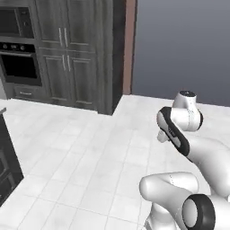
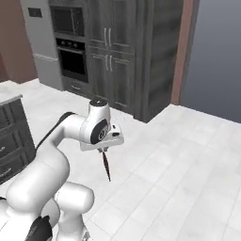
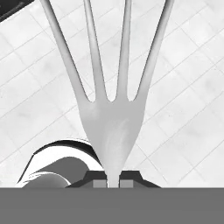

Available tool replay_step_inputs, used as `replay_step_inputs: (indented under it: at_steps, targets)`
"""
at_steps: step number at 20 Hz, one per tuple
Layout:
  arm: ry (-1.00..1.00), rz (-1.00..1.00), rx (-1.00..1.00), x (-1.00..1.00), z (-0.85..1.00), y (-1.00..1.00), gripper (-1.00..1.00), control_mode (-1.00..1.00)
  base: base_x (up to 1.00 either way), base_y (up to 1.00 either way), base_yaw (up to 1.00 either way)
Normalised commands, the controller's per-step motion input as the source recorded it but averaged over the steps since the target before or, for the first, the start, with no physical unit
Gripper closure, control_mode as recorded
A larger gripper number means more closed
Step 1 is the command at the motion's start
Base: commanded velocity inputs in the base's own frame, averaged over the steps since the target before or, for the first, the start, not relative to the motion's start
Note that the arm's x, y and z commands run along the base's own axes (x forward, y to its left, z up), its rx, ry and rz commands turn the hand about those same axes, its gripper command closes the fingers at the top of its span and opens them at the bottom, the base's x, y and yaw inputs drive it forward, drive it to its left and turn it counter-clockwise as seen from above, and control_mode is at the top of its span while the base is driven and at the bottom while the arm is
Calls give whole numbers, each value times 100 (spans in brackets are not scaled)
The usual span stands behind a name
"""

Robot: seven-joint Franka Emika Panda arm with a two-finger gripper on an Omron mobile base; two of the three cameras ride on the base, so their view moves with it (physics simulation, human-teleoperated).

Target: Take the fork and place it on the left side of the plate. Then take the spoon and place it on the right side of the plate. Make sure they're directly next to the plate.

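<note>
Hand view: my claw (image 3: 113,183) is clenched on the fork (image 3: 111,109) just below its pale tines, which fan out over the white tiled floor (image 3: 192,109). In the right base view the fork (image 2: 107,165) hangs dark handle down, well apart from the oven (image 2: 73,60).

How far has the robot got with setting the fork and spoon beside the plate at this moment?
Done: the fork is picked up; the gripper is shut on it, tines spreading across the hand view and the dark handle hanging below the hand in the right base view. In hand: carrying it over the white tiled floor, facing the dark cabinets. Left: placing the fork left of the plate, then the whole spoon step.
</note>
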Motion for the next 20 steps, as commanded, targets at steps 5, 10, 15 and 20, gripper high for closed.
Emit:
replay_step_inputs:
  at_steps: [5, 10, 15, 20]
  targets:
    - [0, 0, 0, 0, 0, 0, 100, 100, 27, 0, 91]
    - [0, 0, 0, 0, 0, 0, 100, 100, 51, 0, 71]
    - [0, 0, 0, 0, 0, 0, 100, 100, 75, -11, 38]
    - [0, 0, 0, 0, 0, 0, 100, 100, 91, -17, 15]
